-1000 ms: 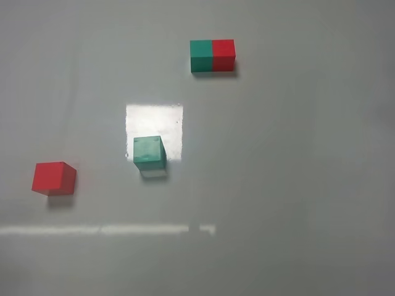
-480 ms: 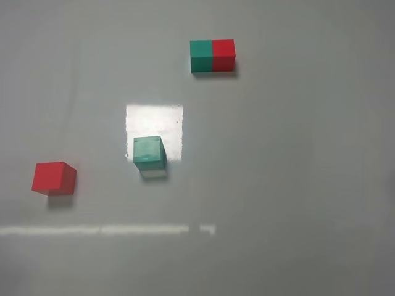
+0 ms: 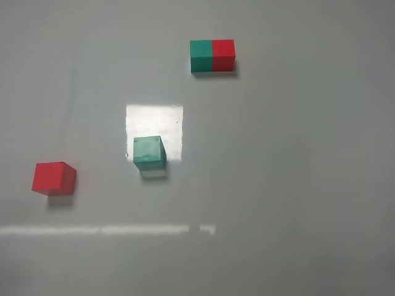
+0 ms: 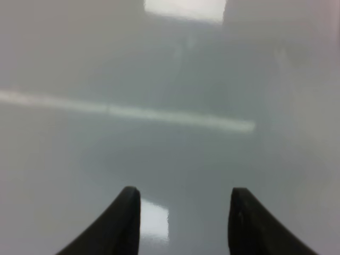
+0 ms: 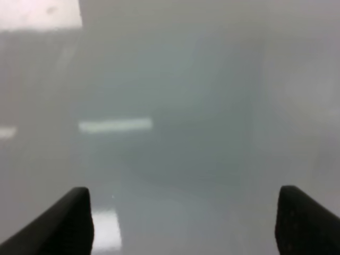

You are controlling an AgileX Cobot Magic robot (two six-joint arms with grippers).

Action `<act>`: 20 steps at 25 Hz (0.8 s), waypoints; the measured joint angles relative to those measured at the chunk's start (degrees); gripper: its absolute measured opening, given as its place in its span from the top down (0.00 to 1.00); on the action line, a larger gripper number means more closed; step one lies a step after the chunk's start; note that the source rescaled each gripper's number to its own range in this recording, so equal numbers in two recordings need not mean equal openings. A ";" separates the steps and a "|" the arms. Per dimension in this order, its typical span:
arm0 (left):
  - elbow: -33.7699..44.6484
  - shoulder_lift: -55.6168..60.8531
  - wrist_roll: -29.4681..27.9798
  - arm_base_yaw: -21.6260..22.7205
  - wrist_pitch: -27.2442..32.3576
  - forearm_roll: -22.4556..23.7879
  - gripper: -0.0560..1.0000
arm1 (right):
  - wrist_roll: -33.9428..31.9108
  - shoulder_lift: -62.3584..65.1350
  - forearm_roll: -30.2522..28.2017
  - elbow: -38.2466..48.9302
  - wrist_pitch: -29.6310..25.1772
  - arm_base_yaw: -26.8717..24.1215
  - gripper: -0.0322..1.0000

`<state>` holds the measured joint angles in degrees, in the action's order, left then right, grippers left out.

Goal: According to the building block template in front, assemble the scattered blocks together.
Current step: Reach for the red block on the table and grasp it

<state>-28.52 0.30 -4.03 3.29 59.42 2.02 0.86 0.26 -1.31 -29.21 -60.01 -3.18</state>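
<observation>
The building block template, a teal-green and red joined bar, lies at the far middle of the table. Of the scattered blocks, the teal-green cube sits near the centre on a bright patch. The red cube sits apart at the left. Neither arm shows in the exterior high view. The left wrist view shows my left gripper partly open, its dark fingers apart over bare table with nothing between them. My right gripper stands open with its fingers wide apart, also over bare table. No block appears in either wrist view.
The table is a glossy grey surface. A bright square reflection lies behind the teal-green cube, and a thin bright streak runs along the near side.
</observation>
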 joint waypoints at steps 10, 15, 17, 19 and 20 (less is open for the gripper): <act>0.00 0.00 0.00 0.00 0.00 0.00 0.93 | 4.58 0.00 5.53 0.45 0.00 0.05 0.31; 0.00 0.00 -0.05 0.00 0.00 0.00 0.93 | 4.26 0.00 5.62 0.45 0.00 0.05 0.32; 0.00 0.00 -0.05 0.00 0.00 0.00 0.93 | 4.26 0.00 5.62 0.45 0.00 0.05 0.32; 0.00 0.00 0.00 0.00 0.00 0.00 0.93 | 4.26 0.00 5.62 0.45 0.00 0.05 0.32; 0.00 0.00 0.00 0.00 0.00 0.00 0.93 | 4.22 0.00 5.62 0.45 0.00 0.05 0.32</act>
<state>-28.52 0.30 -4.03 3.29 59.42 2.02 5.08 0.26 4.31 -28.75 -60.01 -3.13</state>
